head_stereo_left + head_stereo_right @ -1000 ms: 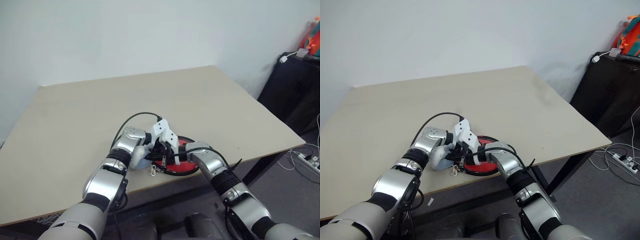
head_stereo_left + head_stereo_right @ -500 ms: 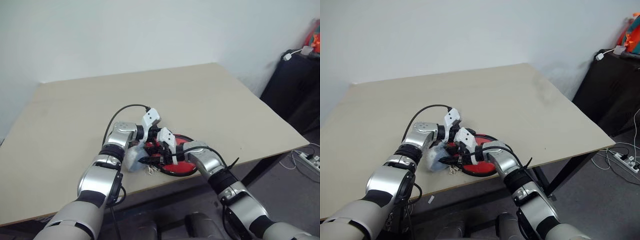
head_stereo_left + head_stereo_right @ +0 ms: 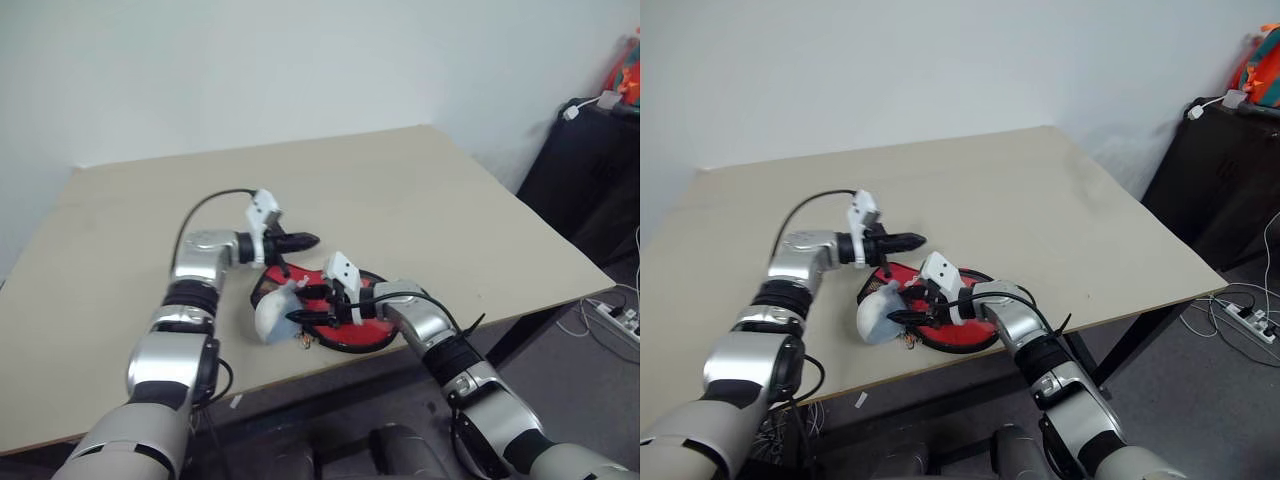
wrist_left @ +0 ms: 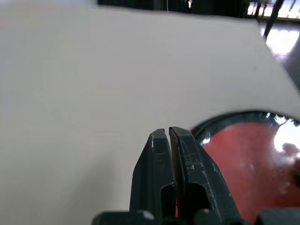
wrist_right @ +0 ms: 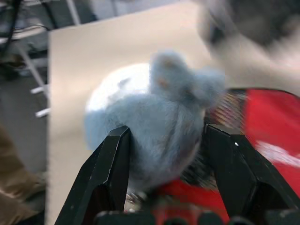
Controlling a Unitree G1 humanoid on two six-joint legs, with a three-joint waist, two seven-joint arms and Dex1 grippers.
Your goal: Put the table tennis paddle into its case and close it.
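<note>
Between my two claws lies one case (image 3: 345,320), flat on the table (image 3: 420,200), its round red end toward my right arm; its long axis is hard to tell. One pale grey-white ball-like thing (image 5: 154,122) sits between my right claw's (image 5: 166,161) parted fingers; contact unclear. My left claw (image 3: 300,241) hovers just beyond the case, pressed closed, empty.

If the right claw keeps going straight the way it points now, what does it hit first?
Most likely the pale grey fuzzy ball. In the right wrist view it sits right between the open fingers of the right claw, just ahead, by the red case. Whether they already touch it is unclear.
</note>
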